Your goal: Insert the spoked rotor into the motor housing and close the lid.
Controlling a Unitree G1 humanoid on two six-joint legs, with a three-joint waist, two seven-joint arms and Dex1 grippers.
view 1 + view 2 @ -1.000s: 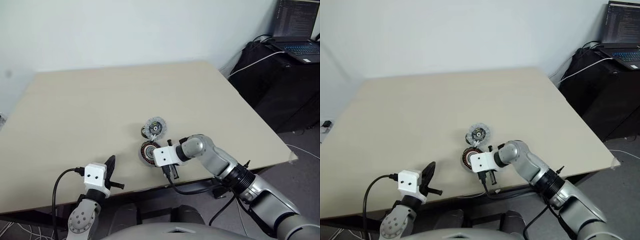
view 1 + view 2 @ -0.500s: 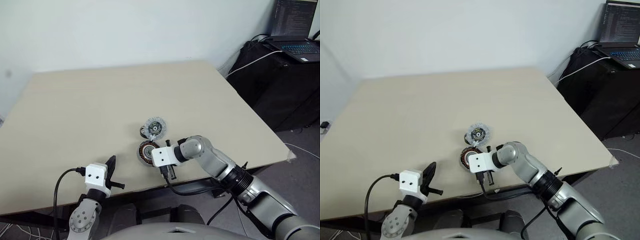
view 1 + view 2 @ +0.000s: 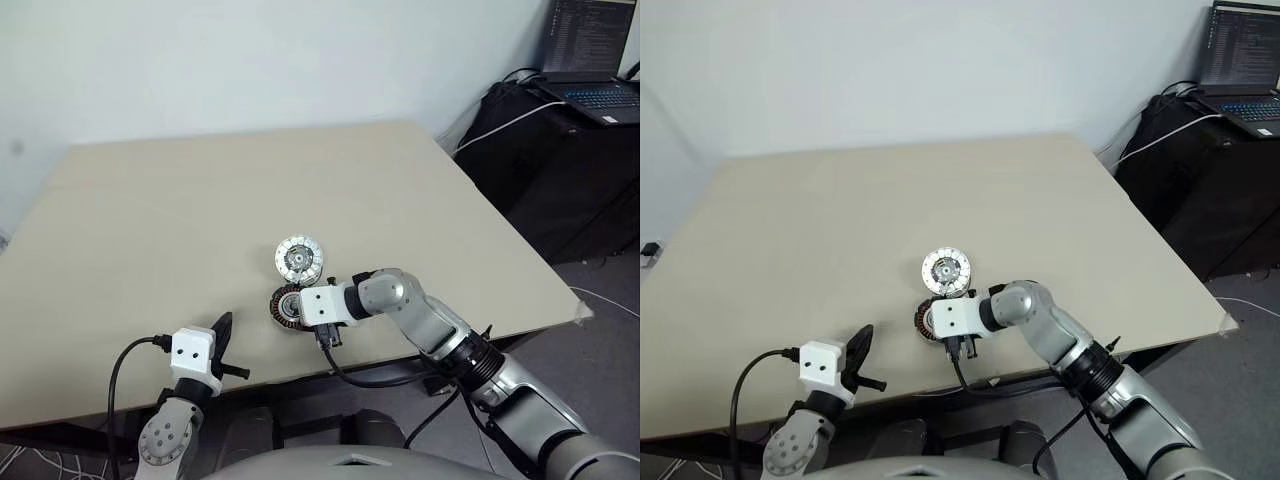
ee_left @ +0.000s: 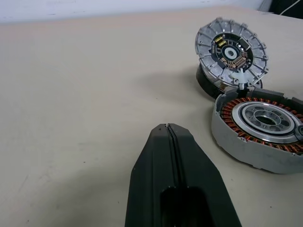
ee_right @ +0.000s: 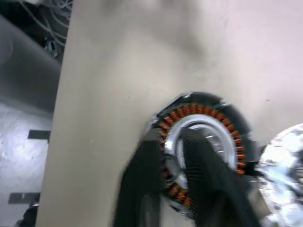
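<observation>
Hovering right over the motor housing [image 4: 258, 125], the right gripper [image 5: 171, 137] sits on its copper windings, and I cannot tell whether it pinches anything. Just past that hand, the lid [image 4: 230, 52] leans tilted, segmented face up, on a dark ring [image 4: 206, 82] that is probably the spoked rotor. So neither insertion nor closing looks done, and the left gripper [image 4: 169, 130], nearer the table edge, is clenched on nothing.

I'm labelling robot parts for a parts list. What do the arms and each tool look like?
Right arm: glossy silver-grey shells, black ribbed joint, white block with dark dots by the tool, black cable below. Left arm: grey round joint, white block, looping black cable. Each tool, left tool included, has two matte black fingers.
</observation>
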